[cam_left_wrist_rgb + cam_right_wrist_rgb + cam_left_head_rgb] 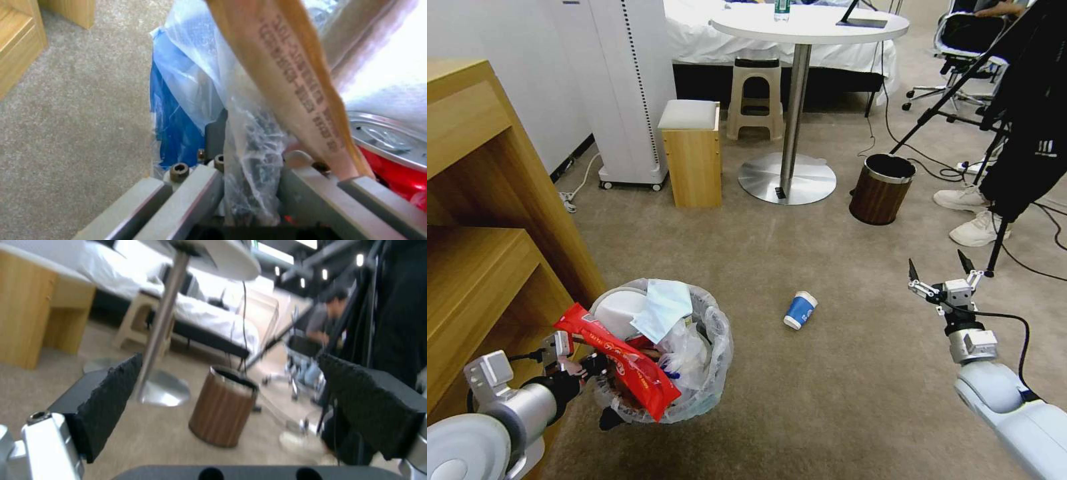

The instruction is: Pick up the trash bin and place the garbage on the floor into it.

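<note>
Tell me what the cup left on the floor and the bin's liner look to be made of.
Blue cup: likely coated paper, matte blue wall with a white rim, lying on its side on the carpet. Liner of the trash bin: thin translucent plastic film, crinkled and glossy, gripped at the rim by the left gripper.

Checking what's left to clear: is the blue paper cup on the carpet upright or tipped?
Tipped. The blue paper cup lies on its side on the floor, white rim end away from the trash bin, touching nothing.
</note>
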### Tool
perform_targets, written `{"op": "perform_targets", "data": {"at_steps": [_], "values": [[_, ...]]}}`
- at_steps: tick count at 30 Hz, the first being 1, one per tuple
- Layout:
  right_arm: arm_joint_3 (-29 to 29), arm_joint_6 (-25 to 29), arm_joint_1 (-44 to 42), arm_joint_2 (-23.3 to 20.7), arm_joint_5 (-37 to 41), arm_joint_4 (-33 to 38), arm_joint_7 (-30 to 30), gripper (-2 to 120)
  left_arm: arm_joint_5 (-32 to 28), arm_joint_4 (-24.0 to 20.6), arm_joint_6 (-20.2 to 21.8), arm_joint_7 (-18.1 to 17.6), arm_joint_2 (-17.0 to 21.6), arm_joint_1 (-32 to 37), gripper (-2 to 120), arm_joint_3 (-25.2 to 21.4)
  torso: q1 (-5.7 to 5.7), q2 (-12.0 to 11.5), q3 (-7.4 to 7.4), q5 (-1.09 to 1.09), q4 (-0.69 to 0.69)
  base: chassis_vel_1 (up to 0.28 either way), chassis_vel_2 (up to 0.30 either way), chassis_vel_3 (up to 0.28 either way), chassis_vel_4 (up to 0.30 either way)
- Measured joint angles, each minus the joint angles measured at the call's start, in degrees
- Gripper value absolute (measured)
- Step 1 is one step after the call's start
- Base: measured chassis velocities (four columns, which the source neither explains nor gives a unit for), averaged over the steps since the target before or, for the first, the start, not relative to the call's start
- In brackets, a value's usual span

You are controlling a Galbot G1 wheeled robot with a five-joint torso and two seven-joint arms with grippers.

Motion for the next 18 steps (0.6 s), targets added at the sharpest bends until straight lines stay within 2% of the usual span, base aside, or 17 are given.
{"op": "perform_targets", "data": {"at_steps": [1, 4, 18], "values": [[0.19, 1.89, 0.61, 0.68, -2.31, -1.08, -0.72, 100, 0.01, 0.04, 0.0, 0.23, 0.12, 0.05, 0, 0.01, 0.0, 0.0, 0.0, 0.01, 0.03, 0.0, 0.0, 0.0, 0.0], [0.67, 3.01, 0.65, 1.03, -3.67, -1.36, -1.43, 100, -0.19, 0.11, -0.02, 0.36, 0.49, 0.15, 0, -0.1, 0.0, 0.0, 0.0, -0.02, 0.05, 0.0, 0.0, 0.0, 0.0], [6.62, 4.5, -5.87, 1.29, -4.66, 0.34, -3.28, 100, -1.41, 0.45, 0.05, 0.92, 2.96, 0.07, 0, -0.19, 0.01, 0.0, 0.0, -0.02, 0.01, 0.0, 0.0, 0.0, 0.0]]}}
